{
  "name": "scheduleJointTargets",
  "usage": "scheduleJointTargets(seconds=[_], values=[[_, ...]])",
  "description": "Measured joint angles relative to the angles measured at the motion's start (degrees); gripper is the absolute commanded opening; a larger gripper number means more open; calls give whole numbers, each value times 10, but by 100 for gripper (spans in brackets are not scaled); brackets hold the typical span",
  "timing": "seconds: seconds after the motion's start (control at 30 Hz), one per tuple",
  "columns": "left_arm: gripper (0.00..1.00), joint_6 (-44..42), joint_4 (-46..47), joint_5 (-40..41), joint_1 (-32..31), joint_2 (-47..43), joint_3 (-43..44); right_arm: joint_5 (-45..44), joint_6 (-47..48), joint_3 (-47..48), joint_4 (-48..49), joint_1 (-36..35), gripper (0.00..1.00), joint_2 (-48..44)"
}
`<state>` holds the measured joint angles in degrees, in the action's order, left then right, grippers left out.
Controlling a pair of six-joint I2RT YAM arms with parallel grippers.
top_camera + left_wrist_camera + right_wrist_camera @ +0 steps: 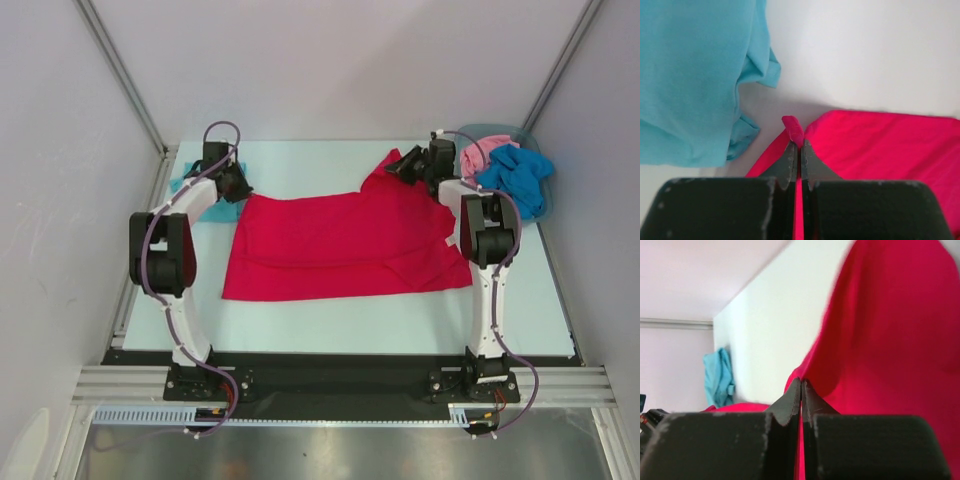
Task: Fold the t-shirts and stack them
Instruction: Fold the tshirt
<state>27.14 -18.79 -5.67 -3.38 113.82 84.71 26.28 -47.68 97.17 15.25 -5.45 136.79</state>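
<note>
T-shirts number four. One red t-shirt [340,245] lies spread across the middle of the desk [330,315], its near hem flat and its 1 o'clock corner drawn up off the surface. One teal t-shirt [186,186] sits bunched at 10 o'clock, just beside the red one's far left corner. The left wrist view shows a strip of bare desk between the two. One pink t-shirt [482,155] and one blue t-shirt [520,175] lie crumpled together in the single bin [497,129] at 2 o'clock, the blue on the 3 o'clock side of the pink.

Arms number two. The left arm [165,250] rises from its base at 7 o'clock and bends at the elbow. Its forearm reaches toward 1 o'clock, ending low at the red shirt's far left corner. The left jaws are pressed together on a small fold of that red cloth, and a nub of it pokes out past their tips. The right arm [485,235] stands up from its base at 5 o'clock toward 12, with its wrist turned toward 9 o'clock. The right jaws are likewise closed tight on the red shirt's raised far right corner, and the cloth slopes down from them to the desk.
</note>
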Motion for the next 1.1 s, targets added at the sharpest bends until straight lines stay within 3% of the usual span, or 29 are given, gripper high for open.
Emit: scheduleJointTargets(seconds=[0.3, 0.77, 1.1], values=[[0, 12, 3, 8, -1, -67, -16, -16, 14, -96, 27, 6, 0, -134], [0, 14, -11, 59, -3, -219, -155, -62, 14, -383, 65, -5, 0, -391], [0, 30, -11, 59, -4, -299, -259, -96, 33, -526, 53, -16, 0, -573]])
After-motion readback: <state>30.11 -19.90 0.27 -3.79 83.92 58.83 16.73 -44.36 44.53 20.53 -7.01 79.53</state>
